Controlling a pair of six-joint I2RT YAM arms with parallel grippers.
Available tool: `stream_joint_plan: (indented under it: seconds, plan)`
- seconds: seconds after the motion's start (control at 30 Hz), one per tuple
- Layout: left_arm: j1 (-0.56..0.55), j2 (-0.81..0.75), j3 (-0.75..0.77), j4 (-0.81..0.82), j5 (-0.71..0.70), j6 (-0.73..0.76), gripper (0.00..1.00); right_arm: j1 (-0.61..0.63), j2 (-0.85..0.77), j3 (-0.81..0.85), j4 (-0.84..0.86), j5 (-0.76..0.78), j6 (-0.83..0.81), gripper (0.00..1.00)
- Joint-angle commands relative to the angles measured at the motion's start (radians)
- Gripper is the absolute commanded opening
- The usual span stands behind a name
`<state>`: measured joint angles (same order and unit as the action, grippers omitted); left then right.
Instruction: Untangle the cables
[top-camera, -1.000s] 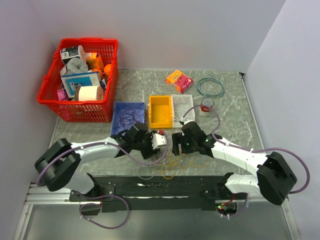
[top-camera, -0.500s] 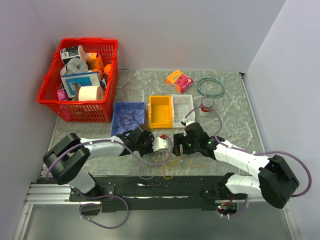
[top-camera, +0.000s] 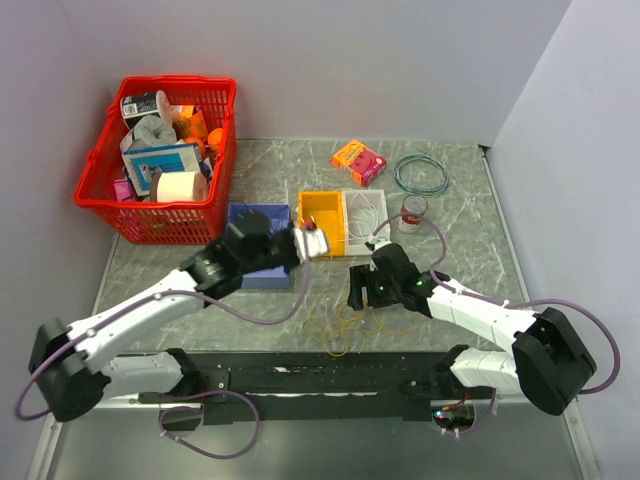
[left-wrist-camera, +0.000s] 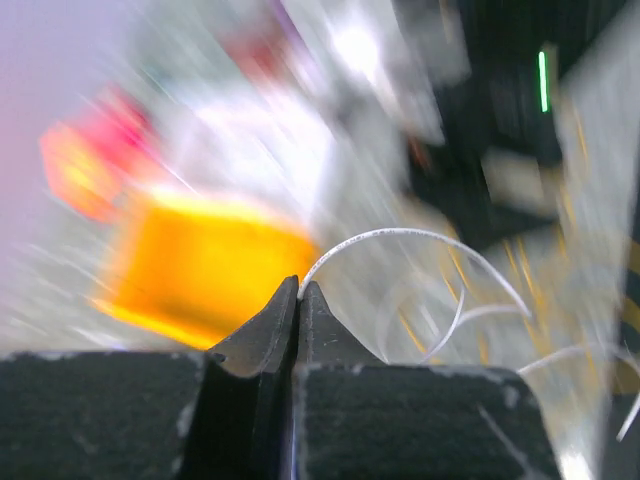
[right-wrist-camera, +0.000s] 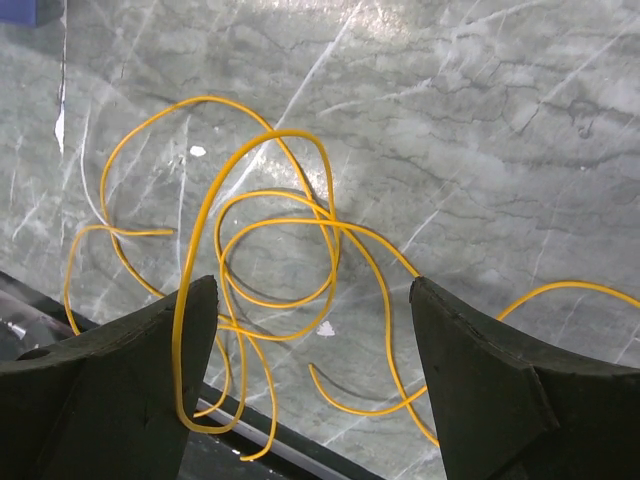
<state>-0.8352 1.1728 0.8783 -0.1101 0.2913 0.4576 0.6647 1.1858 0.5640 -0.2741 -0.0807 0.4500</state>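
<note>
A tangle of yellow-orange cables (top-camera: 345, 322) lies on the marble table near its front edge. My right gripper (top-camera: 356, 290) hovers just above them, open. In the right wrist view its fingers straddle the yellow loops (right-wrist-camera: 290, 250), and one loop curls around the left fingertip (right-wrist-camera: 195, 330). My left gripper (top-camera: 314, 242) is raised by the orange bin (top-camera: 322, 222). In the blurred left wrist view its jaws (left-wrist-camera: 300, 285) are shut on a thin white cable (left-wrist-camera: 420, 234) that arcs away to the right. A purple cable runs along each arm.
A full red basket (top-camera: 215, 140) stands at the back left. A blue bin (top-camera: 240, 213) lies partly under my left arm, with a white tray (top-camera: 368, 205) beside the orange bin. A small can (top-camera: 412, 212), a teal wire coil (top-camera: 420, 173) and an orange-pink box (top-camera: 358, 161) sit behind.
My left gripper shut on the white cable, then rose and swung back toward the orange bin, pulling the cable out of the pile. My right gripper barely moved.
</note>
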Motion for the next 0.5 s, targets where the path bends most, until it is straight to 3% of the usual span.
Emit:
stream_joint_plan:
  seconds: [0.0, 0.23, 0.4, 0.47]
  plan:
    - [0.008, -0.076, 0.190, 0.163, -0.019, -0.068, 0.01, -0.017, -0.032, 0.043, 0.003, 0.004, -0.017, 0.84]
    - [0.008, -0.124, 0.378, 0.311, -0.131, -0.001, 0.01, -0.027, -0.070, 0.082, -0.042, 0.016, -0.051, 0.87]
    - [0.008, -0.114, 0.464, 0.378, -0.166, 0.101, 0.01, -0.027, -0.230, 0.161, -0.117, 0.041, -0.202, 0.99]
    - [0.008, -0.119, 0.467, 0.362, -0.149, 0.153, 0.01, -0.028, -0.315, 0.192, -0.135, 0.009, -0.259, 1.00]
